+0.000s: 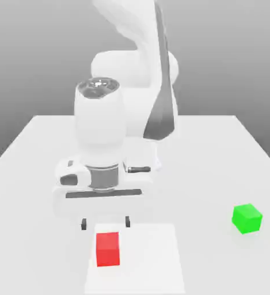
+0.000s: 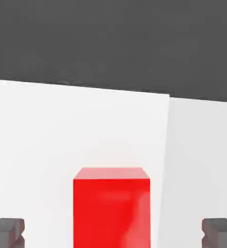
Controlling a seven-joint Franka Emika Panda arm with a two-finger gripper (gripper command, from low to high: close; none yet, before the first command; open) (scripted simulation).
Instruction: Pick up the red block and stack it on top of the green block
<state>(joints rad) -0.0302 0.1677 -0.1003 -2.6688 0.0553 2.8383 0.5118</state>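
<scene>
The gripper [image 1: 105, 223] hangs with its fingers spread wide just above the red block [image 1: 108, 249], which seems to sit untouched on a white square patch [image 1: 154, 259] of the table [image 1: 217, 155]. The green block [image 1: 247, 218] rests well apart, toward the exterior view's right.

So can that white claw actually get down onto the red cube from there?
Probably yes: the gripper hangs open just above the red block, fingertips spread wider than it, nothing between.
</scene>
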